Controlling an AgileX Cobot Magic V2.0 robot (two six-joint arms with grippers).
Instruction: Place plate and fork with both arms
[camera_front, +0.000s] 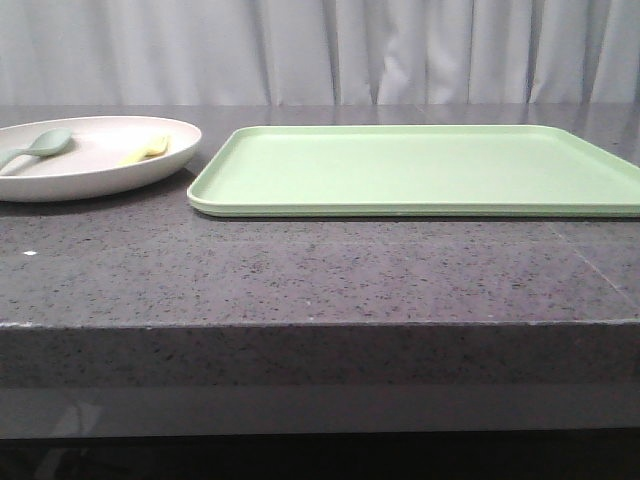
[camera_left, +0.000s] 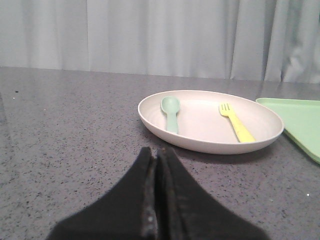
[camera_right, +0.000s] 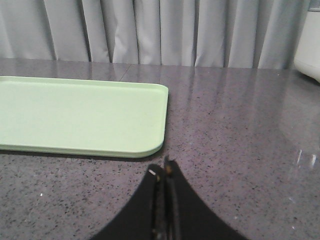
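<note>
two utensils lie inside the plate (camera_front: 95, 160), which sits on the dark speckled countertop (camera_front: 300, 270) at about nine o'clock in the front view, its left edge cut by the frame. the fork (camera_front: 146, 150) rests in the plate's right half, at roughly three o'clock from the plate's centre, and the grey-green spoon (camera_front: 38, 147) lies in the left half, at about nine o'clock; the two are apart, not touching. just beside the plate, at its three o'clock, is the flat light-green tray (camera_front: 420, 170), with a narrow gap of countertop between their rims.

in the left wrist view the left gripper (camera_left: 155, 155) has its black fingers pressed together with nothing between them, above bare countertop, short of the plate's near rim. the plate there shows the spoon with its bowl toward the curtain (camera_left: 160, 35) and the fork with tines pointing the same way.

in the right wrist view the right gripper (camera_right: 163, 171) is likewise closed tight and empty, near the tray's rounded corner but not touching it.
</note>
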